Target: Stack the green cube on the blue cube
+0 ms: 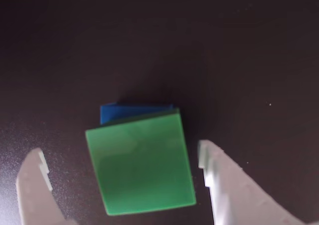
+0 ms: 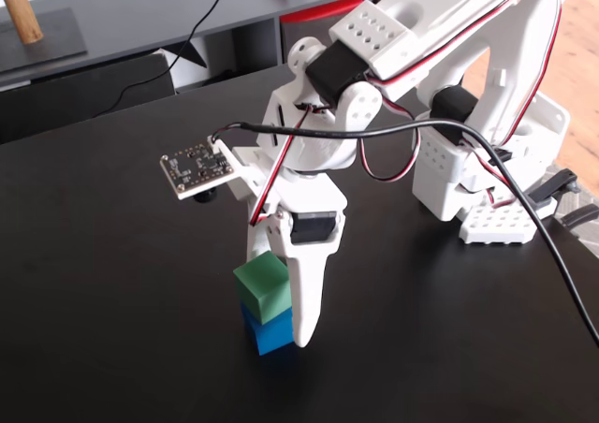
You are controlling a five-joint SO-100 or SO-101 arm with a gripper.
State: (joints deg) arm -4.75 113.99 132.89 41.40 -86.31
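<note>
Sitting atop the blue cube, the green cube lies untouched between the spread claw.

Plain green cube, bright blue cube, white pincer, black table.

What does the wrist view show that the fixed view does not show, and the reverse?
Only the wrist view shows the gaps between the green cube and each finger, so the gripper is open, and that the cube sits turned on the blue cube. Only the fixed view shows the arm, its base, the cable and the stack's height. Both show green on blue on the black table.
</note>
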